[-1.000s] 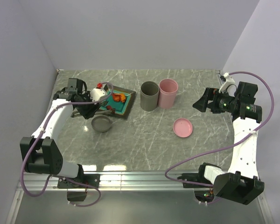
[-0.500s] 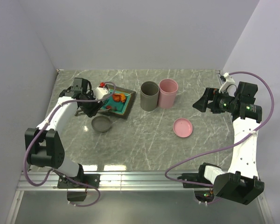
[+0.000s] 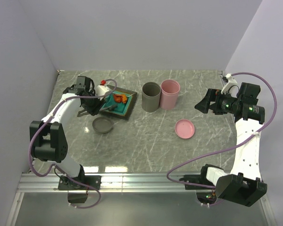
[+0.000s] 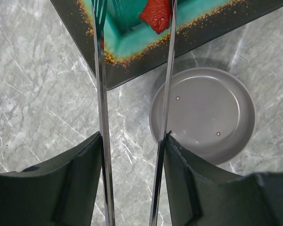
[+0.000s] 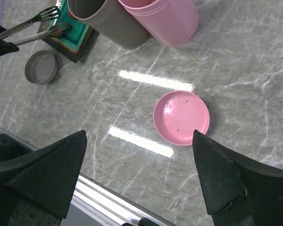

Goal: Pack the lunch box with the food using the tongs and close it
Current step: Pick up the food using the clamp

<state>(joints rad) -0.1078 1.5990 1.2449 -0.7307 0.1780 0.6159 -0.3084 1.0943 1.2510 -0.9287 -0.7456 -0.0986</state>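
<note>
Swung toward twelve o'clock, the left gripper [image 4: 132, 141] clamps the tongs [image 4: 100, 94], tips over a red chunk [image 4: 156, 14] on the plate [image 4: 203, 30]; the right gripper [image 5: 139, 155], at three o'clock, gapes empty.

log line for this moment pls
left gripper: shut on tongs | tongs: tips over plate, beside orange-red chunk | right gripper: open, empty
</note>
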